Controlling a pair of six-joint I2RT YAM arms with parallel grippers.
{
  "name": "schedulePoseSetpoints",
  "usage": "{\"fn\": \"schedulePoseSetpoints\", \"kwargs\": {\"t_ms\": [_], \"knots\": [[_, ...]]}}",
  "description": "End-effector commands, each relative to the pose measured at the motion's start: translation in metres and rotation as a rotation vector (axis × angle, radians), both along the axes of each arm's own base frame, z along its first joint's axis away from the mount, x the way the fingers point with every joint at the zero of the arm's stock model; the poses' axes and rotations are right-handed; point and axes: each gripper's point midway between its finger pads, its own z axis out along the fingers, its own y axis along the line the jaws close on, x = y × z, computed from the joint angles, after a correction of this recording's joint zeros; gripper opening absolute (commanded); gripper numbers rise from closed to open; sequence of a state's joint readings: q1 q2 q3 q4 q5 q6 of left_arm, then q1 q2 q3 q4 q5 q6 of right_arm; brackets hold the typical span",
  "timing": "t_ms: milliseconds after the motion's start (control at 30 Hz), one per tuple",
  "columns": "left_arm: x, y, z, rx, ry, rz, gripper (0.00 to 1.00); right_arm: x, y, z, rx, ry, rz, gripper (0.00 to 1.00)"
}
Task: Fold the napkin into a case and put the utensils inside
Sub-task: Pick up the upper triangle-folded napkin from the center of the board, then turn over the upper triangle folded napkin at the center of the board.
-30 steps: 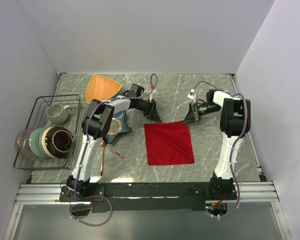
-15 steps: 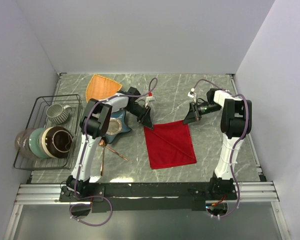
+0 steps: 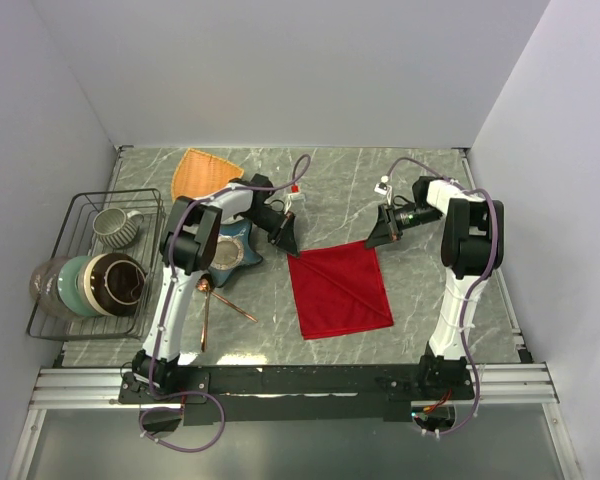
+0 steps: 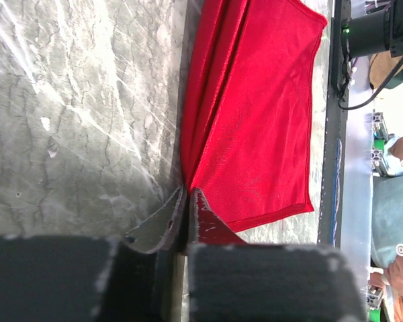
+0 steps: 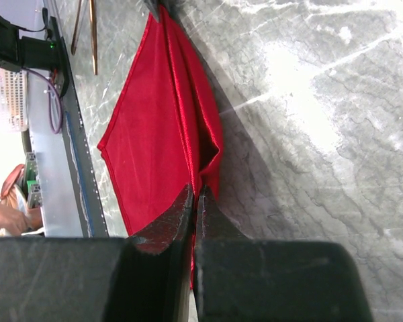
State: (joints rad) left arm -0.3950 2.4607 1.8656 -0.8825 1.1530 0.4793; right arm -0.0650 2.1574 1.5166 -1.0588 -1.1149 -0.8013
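Right, my left gripper [image 3: 288, 245] and right gripper [image 3: 373, 241] each have fingers clenched on a far corner of the napkin [image 3: 340, 292], which lies on the worktop [image 3: 340, 190]. I'd lift both together, edge taut, and carry it evenly toward me for a straight fold.

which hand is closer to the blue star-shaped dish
Left. The left hand pinches the napkin at its far-left corner, just right of the blue dish; the right hand grips the far-right corner, across the napkin from the dish.
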Motion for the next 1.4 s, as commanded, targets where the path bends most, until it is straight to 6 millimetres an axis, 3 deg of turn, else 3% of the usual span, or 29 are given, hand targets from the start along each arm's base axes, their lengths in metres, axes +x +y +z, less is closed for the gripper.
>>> {"fn": "schedulePoseSetpoints", "kwargs": {"t_ms": [0,167,467,567,700,733,833,967,1033,1133,1200,1233,1267,1300,1333,1367], "knots": [[0.006,-0.003,0.015,-0.044,-0.05,-0.022,0.01,0.004,0.002,0.025,0.002,-0.079,-0.002,0.0],[0.014,-0.001,0.034,-0.027,-0.125,0.002,0.01,0.008,-0.001,0.042,-0.018,-0.126,-0.019,0.0],[0.051,0.009,0.105,0.053,-0.367,0.224,0.01,0.019,-0.006,0.086,-0.075,-0.29,-0.079,0.0],[0.069,0.012,0.129,0.069,-0.471,0.272,0.01,0.033,-0.011,0.101,-0.12,-0.399,-0.114,0.0],[0.1,0.019,0.167,0.07,-0.685,0.364,0.01,0.065,-0.019,0.138,-0.17,-0.635,-0.152,0.0],[0.116,0.019,0.184,0.055,-0.782,0.404,0.01,0.072,-0.021,0.146,-0.179,-0.683,-0.159,0.0],[0.137,0.023,0.228,0.026,-1.002,0.447,0.01,0.093,-0.025,0.183,-0.196,-0.859,-0.206,0.0],[0.151,0.029,0.271,0.001,-1.216,0.463,0.01,0.116,-0.033,0.226,-0.23,-1.149,-0.251,0.0],[0.153,0.032,0.277,0.006,-1.293,0.449,0.01,0.115,-0.036,0.229,-0.257,-1.241,-0.25,0.0],[0.145,0.033,0.268,0.025,-1.388,0.393,0.01,0.109,-0.035,0.228,-0.294,-1.396,-0.2,0.0],[0.133,0.034,0.25,0.047,-1.426,0.342,0.01,0.095,-0.027,0.216,-0.304,-1.449,-0.147,0.0],[0.128,0.034,0.254,0.037,-1.459,0.336,0.01,0.09,-0.024,0.208,-0.329,-1.509,-0.095,0.0],[0.12,0.035,0.232,0.058,-1.445,0.304,0.01,0.078,-0.016,0.212,-0.33,-1.579,-0.057,0.0],[0.109,0.028,0.222,0.051,-1.437,0.264,0.01,0.063,-0.012,0.175,-0.335,-1.543,-0.015,0.0],[0.098,0.026,0.218,0.051,-1.44,0.239,0.01,0.055,-0.013,0.163,-0.367,-1.601,0.049,0.0],[0.084,0.027,0.188,0.077,-1.414,0.187,0.01,0.028,0.005,0.134,-0.334,-1.588,0.13,0.0]]}}
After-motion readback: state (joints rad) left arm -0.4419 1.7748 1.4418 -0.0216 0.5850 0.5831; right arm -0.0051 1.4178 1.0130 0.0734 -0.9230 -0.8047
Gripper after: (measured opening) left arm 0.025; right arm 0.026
